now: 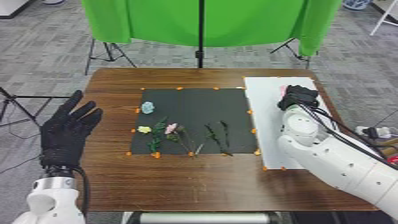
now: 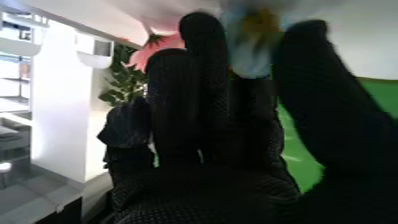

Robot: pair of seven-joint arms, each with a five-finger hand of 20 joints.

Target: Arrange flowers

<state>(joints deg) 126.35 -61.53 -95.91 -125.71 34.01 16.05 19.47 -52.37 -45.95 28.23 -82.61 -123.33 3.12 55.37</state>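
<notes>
In the head view my right hand [image 1: 298,96] is over the far part of the white panel [image 1: 275,122], with a bit of pink [image 1: 283,89] beside it. The right wrist view has my right hand [image 2: 209,145] pinching a pale blue flower [image 2: 250,47] between thumb and fingers; a pink flower [image 2: 158,50] and green leaves [image 2: 124,77] are close by. On the dark mat [image 1: 187,97] lie a blue flower [image 1: 147,107], a yellow flower [image 1: 144,129], a pink flower [image 1: 171,128] and dark stems [image 1: 217,137]. My left hand [image 1: 67,132] is open at the table's left edge.
Orange markers [image 1: 253,131] line the mat and the panel on the brown table [image 1: 187,182]. Past the far edge, a green cloth [image 1: 160,22] hangs behind a black stand [image 1: 200,52]. Tripod legs [image 1: 108,52] stand on the floor.
</notes>
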